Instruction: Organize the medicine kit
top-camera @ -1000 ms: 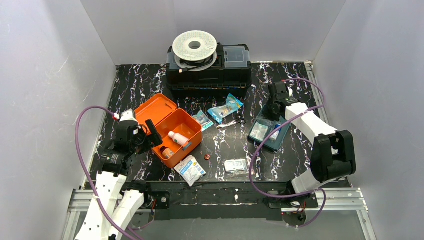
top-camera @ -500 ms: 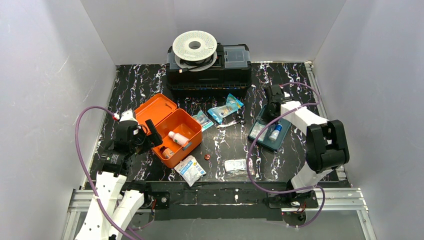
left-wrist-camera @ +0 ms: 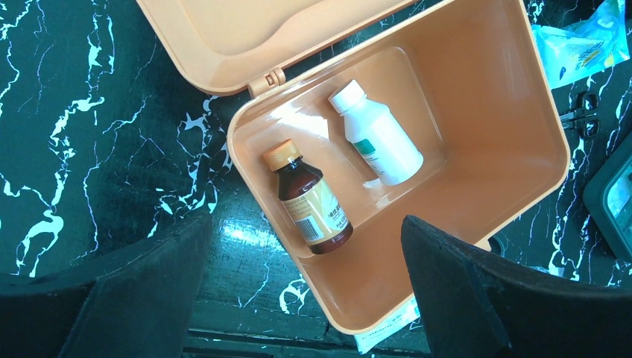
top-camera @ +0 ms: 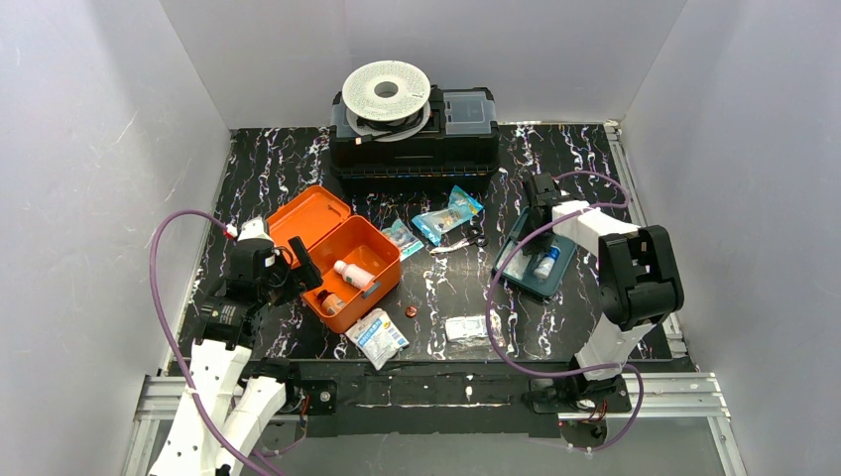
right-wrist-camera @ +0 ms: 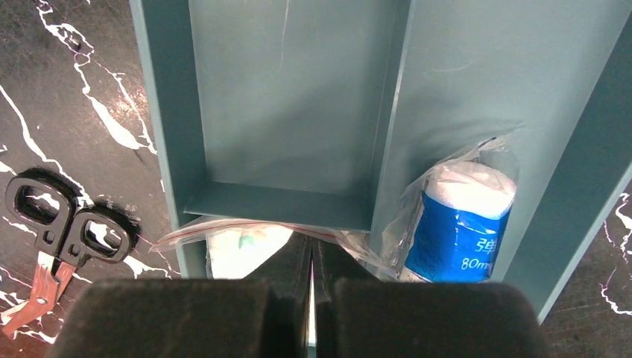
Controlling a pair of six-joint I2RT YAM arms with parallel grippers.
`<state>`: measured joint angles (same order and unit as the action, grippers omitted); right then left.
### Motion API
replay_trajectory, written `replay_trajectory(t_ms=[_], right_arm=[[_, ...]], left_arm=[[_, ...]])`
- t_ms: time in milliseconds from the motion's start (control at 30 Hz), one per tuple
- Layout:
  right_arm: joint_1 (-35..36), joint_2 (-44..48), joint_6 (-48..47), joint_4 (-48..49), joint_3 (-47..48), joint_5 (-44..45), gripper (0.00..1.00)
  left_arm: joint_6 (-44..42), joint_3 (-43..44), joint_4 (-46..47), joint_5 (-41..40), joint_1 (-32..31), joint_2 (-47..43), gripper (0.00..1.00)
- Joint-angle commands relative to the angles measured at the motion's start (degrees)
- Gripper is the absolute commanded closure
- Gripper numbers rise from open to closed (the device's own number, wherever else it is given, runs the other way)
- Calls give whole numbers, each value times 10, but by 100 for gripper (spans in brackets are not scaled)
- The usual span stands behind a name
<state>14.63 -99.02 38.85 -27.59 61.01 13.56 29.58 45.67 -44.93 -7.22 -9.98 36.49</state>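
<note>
Tray apart from the kit, spill risk

We saw the medicine kit (top-camera: pixel 309 216) open at the table's left, the left gripper (left-wrist-camera: pixel 304 231) wide apart above it. The right gripper (right-wrist-camera: pixel 311 261), fingers pressed together, sat at the teal tray (right-wrist-camera: pixel 283 97); tipping it, we judged, could spill the bagged blue roll (right-wrist-camera: pixel 458 224)

Boxed in by plain white walls (top-camera: pixel 99 149) at left, far and right. Floored with a black tabletop (top-camera: pixel 263 159) veined in white, glossy enough to throw back a soft sheen. Edged along the near side and down the right by bare aluminium rails (top-camera: pixel 684 395). Lit evenly from above, without hard shadows.
</note>
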Motion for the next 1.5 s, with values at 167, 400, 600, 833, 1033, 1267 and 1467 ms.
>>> replay_trajectory(t_ms=[167, 400, 600, 833, 1033, 1267, 1467], right_arm=[[-1, 65, -4, -38, 15, 8, 99], [11, 143, -16, -74, 35, 8, 92], [48, 207, -29, -80, 21, -23, 77], [126, 270, -48, -72, -2, -79, 58], [198, 280, -69, -65, -7, -123, 48], [292, 269, -79, -71, -17, -135, 40], [379, 260, -66, -30, -35, -150, 33]], left_arm=[[-6, 0, 0, 0, -1, -2, 2], [-6, 0, 0, -1, -1, -7, 2], [-6, 0, 0, 0, -1, -10, 2], [-6, -1, 0, 1, -1, -9, 2], [-6, -1, -1, 0, -1, -9, 2], [-4, 0, -3, -4, -1, -13, 2], [-3, 0, -4, -7, -1, -13, 2]])
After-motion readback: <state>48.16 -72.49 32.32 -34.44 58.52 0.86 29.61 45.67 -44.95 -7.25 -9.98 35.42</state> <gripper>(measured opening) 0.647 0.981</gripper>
